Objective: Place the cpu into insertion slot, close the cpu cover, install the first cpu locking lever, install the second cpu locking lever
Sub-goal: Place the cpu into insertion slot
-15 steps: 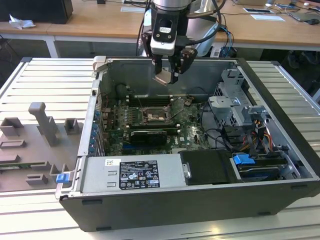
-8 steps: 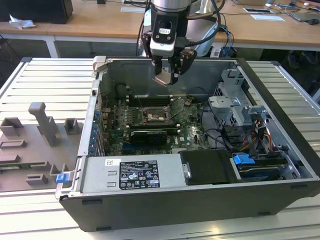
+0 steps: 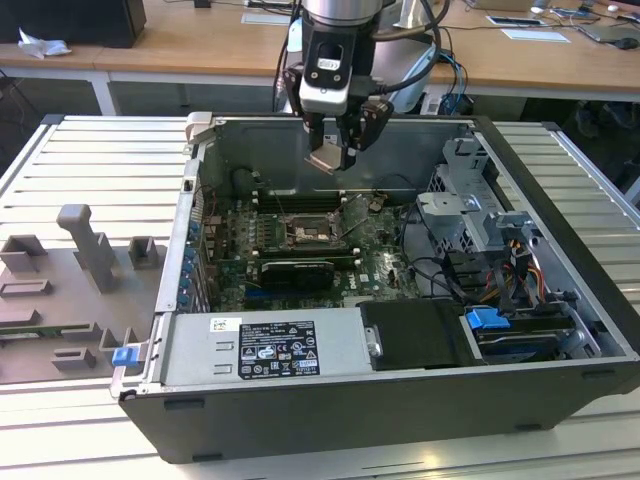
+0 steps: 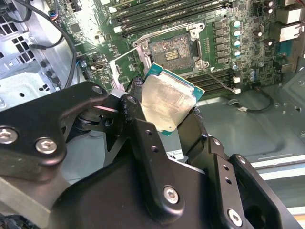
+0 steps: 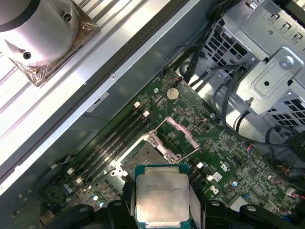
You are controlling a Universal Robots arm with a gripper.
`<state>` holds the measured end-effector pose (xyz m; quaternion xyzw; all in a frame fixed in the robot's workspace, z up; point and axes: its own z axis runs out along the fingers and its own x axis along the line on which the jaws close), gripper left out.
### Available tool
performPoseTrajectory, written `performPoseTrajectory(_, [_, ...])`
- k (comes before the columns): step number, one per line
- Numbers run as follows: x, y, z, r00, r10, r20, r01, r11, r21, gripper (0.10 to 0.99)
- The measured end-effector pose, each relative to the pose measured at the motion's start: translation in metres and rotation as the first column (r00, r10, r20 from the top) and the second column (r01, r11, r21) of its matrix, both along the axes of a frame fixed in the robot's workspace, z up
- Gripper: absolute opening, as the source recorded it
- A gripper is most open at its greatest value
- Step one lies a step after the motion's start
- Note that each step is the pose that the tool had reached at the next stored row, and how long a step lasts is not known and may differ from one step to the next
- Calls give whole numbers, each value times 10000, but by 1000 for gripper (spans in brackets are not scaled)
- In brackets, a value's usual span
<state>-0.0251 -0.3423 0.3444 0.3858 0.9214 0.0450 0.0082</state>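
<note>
Silver-topped cpu (image 4: 169, 101), clamped in pincer (image 4: 167, 112), hangs above insertion slot (image 4: 174, 50) beside memory slots (image 4: 162, 14).

**A:** Pale silver-beige top on the cpu (image 4: 169, 102), with a thin teal-green edge round it!
**B:** And the gripper (image 4: 167, 109) is matte black, dotted with silver screw heads.
**A:** The board (image 5: 233, 157) is deep green, the memory slots (image 5: 114, 138) black in parallel stripes.
**B:** The slot (image 4: 174, 50) is dark with a fine speckled grid and a silvery rim. The cover (image 5: 180, 131) is silvery too.
**A:** Charcoal case (image 3: 400, 410), white label (image 3: 275, 348) with black print, bright blue tab (image 3: 487, 320)!
**B:** The table (image 3: 560, 440) is ribbed in pale silver lines, and the fixture (image 3: 80, 260) is plain grey.
</note>
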Motion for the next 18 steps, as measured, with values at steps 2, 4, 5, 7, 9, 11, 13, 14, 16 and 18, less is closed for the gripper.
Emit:
performPoseTrajectory(2, [0,0,-4,10000,-13,0,13,10000,-1,541])
performPoseTrajectory(4, [0,0,-9,10000,-26,1,26,10000,0,541])
performPoseTrajectory(5, [0,0,-11,10000,-32,0,32,10000,0,541])
performPoseTrajectory(7, [-1,0,-15,10000,-45,1,45,10000,0,541])
performPoseTrajectory(9, [-1,0,-18,10000,-56,0,56,10000,-1,541])
performPoseTrajectory(11, [-1,0,-22,10000,-69,0,69,10000,0,541])
performPoseTrajectory(13, [-1,0,-27,10000,-86,0,86,10000,0,541])
performPoseTrajectory(14, [-1,0,-30,10000,-95,0,95,10000,0,541])
performPoseTrajectory(16, [-1,0,-34,9999,-108,0,108,9999,0,541])
performPoseTrajectory(18, [-1,0,-39,9999,-122,0,122,9999,0,541])
